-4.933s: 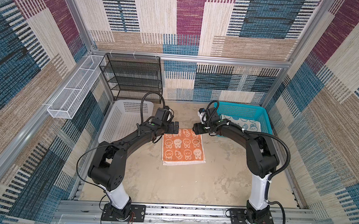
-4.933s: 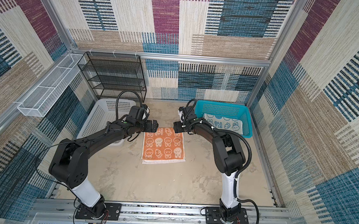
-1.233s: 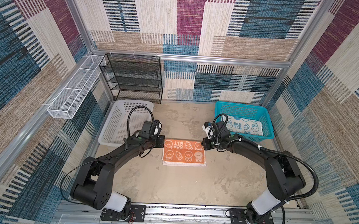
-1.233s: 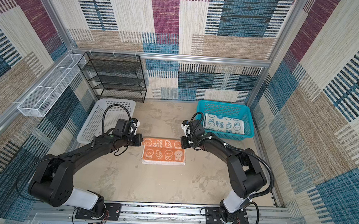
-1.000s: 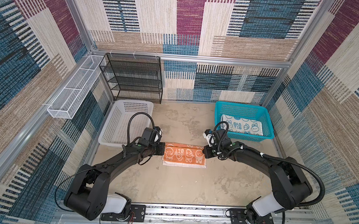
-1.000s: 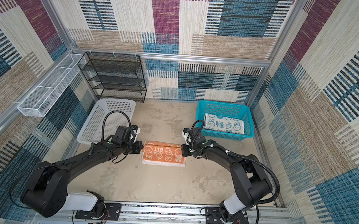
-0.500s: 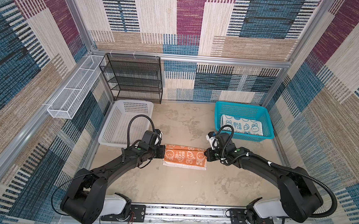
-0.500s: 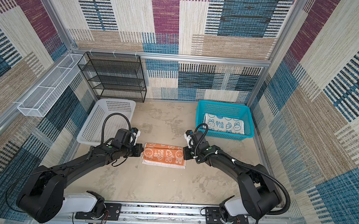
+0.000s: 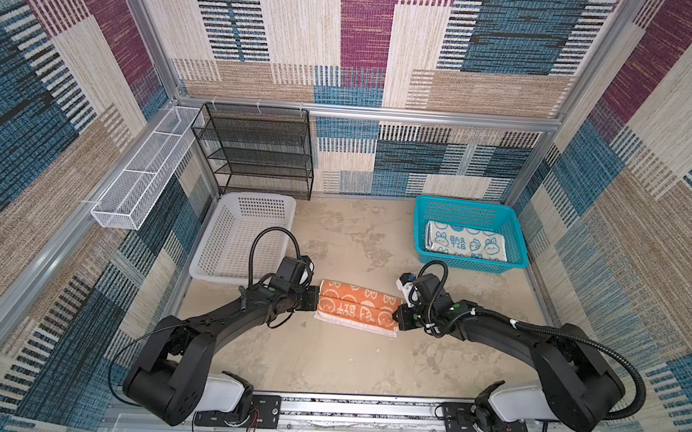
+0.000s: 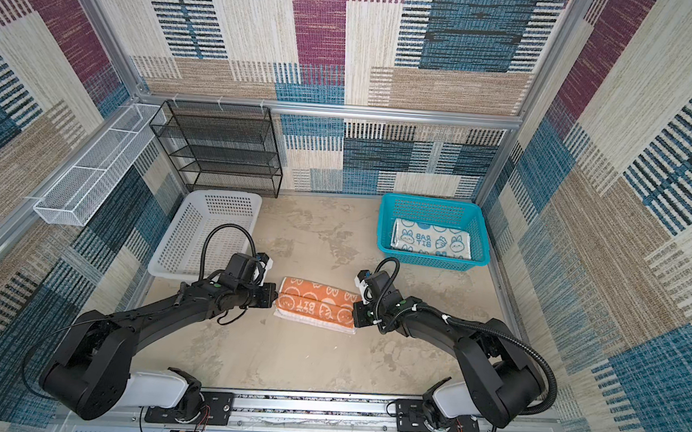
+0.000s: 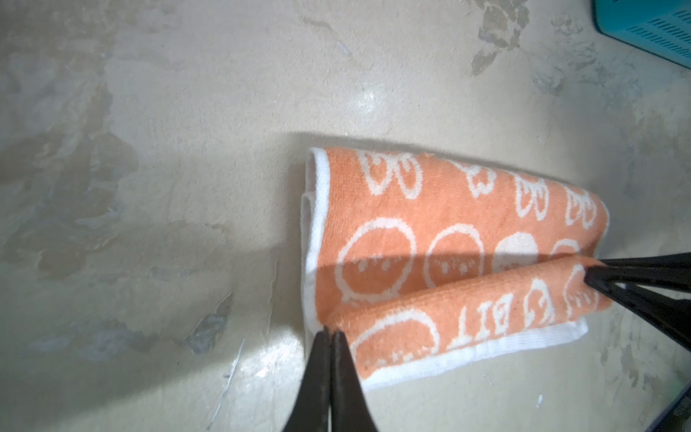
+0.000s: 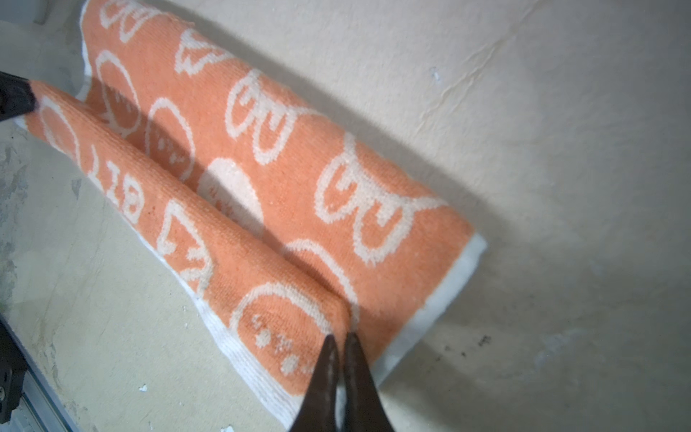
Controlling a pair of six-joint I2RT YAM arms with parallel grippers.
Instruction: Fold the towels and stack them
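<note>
On the desk [image 9: 326,361], the teal basket [image 9: 461,210] holds the folded rabbit towel [image 9: 465,246]. The orange towel [image 9: 357,305] lies half-folded, well apart from the basket, off its near-left corner. The left gripper [image 11: 331,331] has its jaws clamped on the towel's fold. The right gripper [image 12: 340,336] has its jaws almost together at the other end, grip unclear.

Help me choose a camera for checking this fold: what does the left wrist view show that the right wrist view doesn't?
Left wrist only: a corner of the teal basket, plus the left pincer tip-on, shut on one end of the orange towel's rolled flap. Right wrist only: the right pincer tip-on at the flap's other end, plus a strip of metal rail. Both: the towel on the table, white hem showing, and the opposite pincer reaching in.
</note>
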